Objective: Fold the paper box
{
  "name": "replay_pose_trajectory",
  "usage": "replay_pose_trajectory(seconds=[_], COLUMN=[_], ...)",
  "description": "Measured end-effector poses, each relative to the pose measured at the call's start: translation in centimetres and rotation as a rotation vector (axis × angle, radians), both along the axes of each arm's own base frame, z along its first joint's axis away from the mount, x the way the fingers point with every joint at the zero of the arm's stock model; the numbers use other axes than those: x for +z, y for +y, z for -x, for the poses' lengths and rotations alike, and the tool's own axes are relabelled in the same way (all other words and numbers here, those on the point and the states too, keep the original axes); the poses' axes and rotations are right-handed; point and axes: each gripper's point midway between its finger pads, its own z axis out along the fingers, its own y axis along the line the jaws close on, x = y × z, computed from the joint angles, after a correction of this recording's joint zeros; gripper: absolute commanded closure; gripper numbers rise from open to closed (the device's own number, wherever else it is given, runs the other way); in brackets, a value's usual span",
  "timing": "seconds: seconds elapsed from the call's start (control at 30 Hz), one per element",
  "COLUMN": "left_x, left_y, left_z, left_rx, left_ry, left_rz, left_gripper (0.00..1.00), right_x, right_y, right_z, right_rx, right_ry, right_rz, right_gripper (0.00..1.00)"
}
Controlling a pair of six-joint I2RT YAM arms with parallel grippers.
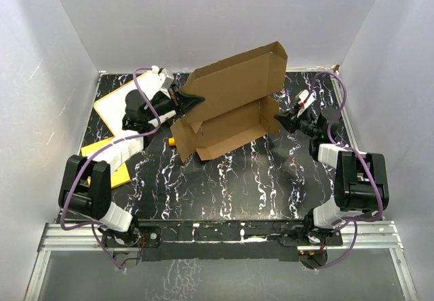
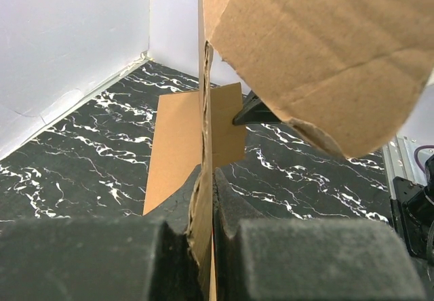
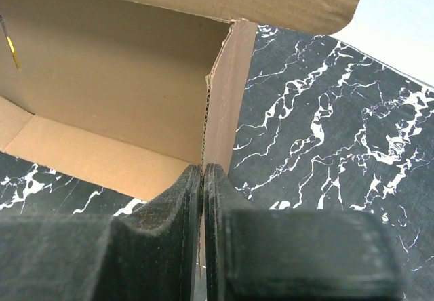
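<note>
Paper box [image 1: 234, 87] clamped by left jaws and right jaws; white board [image 1: 110, 106] lies beside.

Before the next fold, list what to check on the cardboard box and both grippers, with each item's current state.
1. The left gripper clamps the box on its left side: ok.
2. The right gripper clamps the right wall: ok.
3. The lid is shut: not ok, it stands raised and open.
4. The right wall is upright: ok.
5. The box base lies flat on the table: cannot tell.
6. The white board is apart from the box: ok, it lies off to the left.
</note>
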Motion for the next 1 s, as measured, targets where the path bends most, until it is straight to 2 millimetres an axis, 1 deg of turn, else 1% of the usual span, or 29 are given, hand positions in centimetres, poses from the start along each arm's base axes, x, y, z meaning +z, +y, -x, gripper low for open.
replay_pose_trajectory(seconds=[0.1, 0.23, 0.37, 0.57, 0.63, 0.7, 0.8, 0.9, 1.0], left_x=[0.0, -0.2, -0.1, -0.3, -0.4, -0.4, -0.4, -0.4, -0.4], left_y=[0.0, 0.0, 0.1, 0.1, 0.2, 0.2, 0.2, 0.2, 0.1], left_z=[0.1, 0.7, 1.3, 1.7, 1.7, 1.7, 1.8, 1.8, 1.8], left_rx=[-0.001, -0.006, -0.015, -0.019, -0.018, -0.018, -0.017, -0.018, -0.019], left_ry=[0.0, 0.002, -0.015, -0.027, -0.027, -0.028, -0.03, -0.032, -0.034], left_rz=[0.0, -0.005, -0.017, -0.034, -0.037, -0.038, -0.039, -0.041, -0.043], left_gripper=[1.0, 1.0, 1.0, 1.0, 1.0, 1.0, 1.0, 1.0, 1.0], right_x=[-0.1, -0.4, -1.1, -1.4, -1.2, -0.9, -0.5, 0.3, 1.8], right_y=[0.0, 0.1, 0.0, -1.4, -1.9, -2.3, -3.2, -4.3, -5.6], right_z=[0.0, 0.3, 1.0, 1.7, 1.8, 1.9, 2.0, 2.0, 1.6], right_rx=[0.014, 0.058, 0.122, 0.154, 0.164, 0.177, 0.196, 0.202, 0.202], right_ry=[0.009, 0.042, 0.096, 0.138, 0.136, 0.129, 0.117, 0.098, 0.062], right_rz=[0.011, 0.02, 0.025, 0.022, 0.026, 0.035, 0.06, 0.089, 0.118], right_gripper=[0.86, 0.75, 0.66, 0.51, 0.45, 0.36, 0.28, 0.23, 0.2])
